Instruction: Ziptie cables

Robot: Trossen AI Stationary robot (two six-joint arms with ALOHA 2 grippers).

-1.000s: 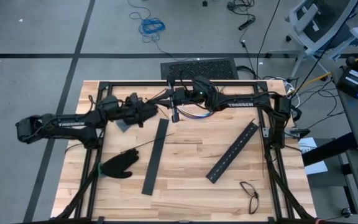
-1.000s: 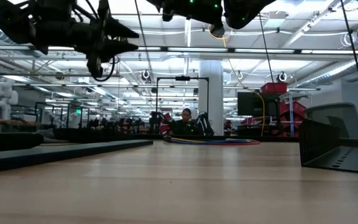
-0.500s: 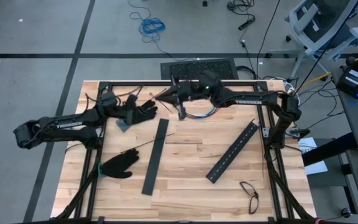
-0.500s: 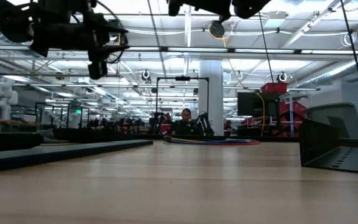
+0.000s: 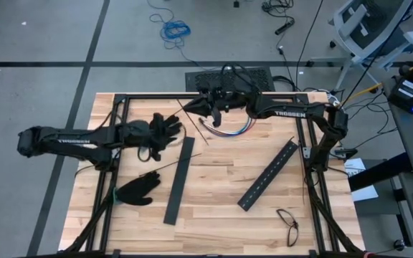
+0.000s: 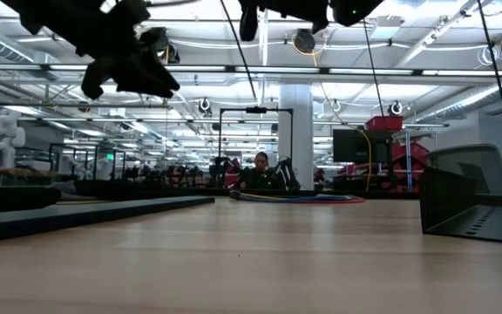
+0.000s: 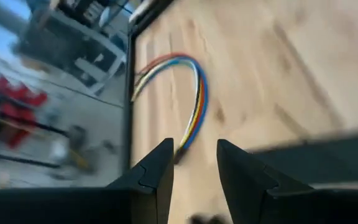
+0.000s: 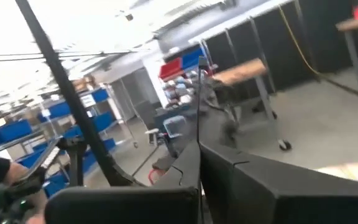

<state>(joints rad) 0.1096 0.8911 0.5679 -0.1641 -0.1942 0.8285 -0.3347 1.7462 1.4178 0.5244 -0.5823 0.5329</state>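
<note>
Since the earlier frames, the left gripper (image 5: 165,129) has been lowered a little, and its jaws have been narrowed a little. The right gripper has been lifted toward the far edge.

The cables (image 5: 234,130) are laid in a curved bundle on the wood near the middle of the far edge, beneath the right arm. They are untouched by either gripper. The left gripper is held above the table, well apart from the cables, with its fingers (image 7: 157,174) parted by a narrow gap and nothing between them. The right gripper is closed on a ziptie (image 5: 191,119), a thin dark strip that sticks out forward from the jaw tips.

In the left wrist view the cables (image 7: 191,102) are shown beyond the finger gap as an arc of red, blue, white and yellow strands, detail lost from above. In the right wrist view the ziptie (image 8: 199,112) is seen pinched between shut fingers. From above the 2 flat black bars (image 5: 179,179) and a black glove (image 5: 136,190) are seen.
</note>
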